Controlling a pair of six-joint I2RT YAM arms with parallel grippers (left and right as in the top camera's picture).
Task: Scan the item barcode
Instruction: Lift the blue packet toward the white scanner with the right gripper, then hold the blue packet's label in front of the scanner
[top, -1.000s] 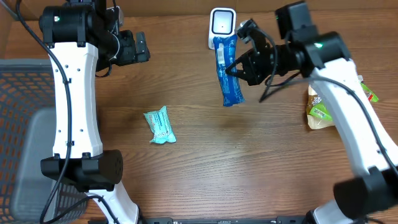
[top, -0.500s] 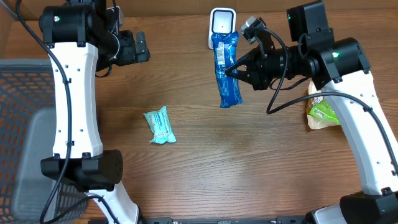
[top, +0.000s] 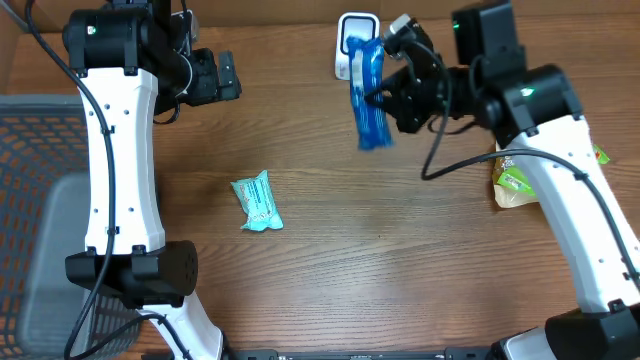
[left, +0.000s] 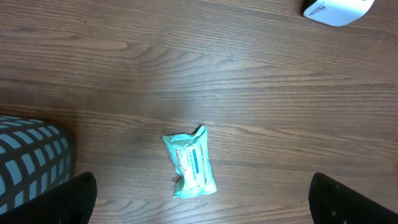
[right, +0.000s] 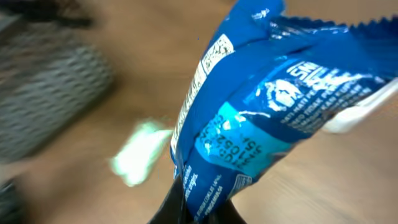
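A long blue snack packet (top: 368, 95) hangs in my right gripper (top: 383, 98), which is shut on its middle. The packet's upper end overlaps the white barcode scanner (top: 350, 32) at the table's back edge. In the right wrist view the blue packet (right: 267, 106) fills the frame, pinched at the bottom by the right gripper (right: 202, 211), with a slice of the white scanner (right: 367, 109) behind it. My left gripper (top: 225, 78) is raised at the back left, open and holding nothing. In its wrist view the left gripper (left: 202, 202) is above a mint-green packet (left: 190, 163).
The mint-green packet (top: 257, 203) lies flat on the wooden table, left of centre. A green and white snack bag (top: 515, 175) lies at the right, under the right arm. A grey mesh basket (top: 40, 200) stands off the left edge.
The right arm has carried the blue packet up and back, so its top now overlaps the scanner. The left arm has not moved.
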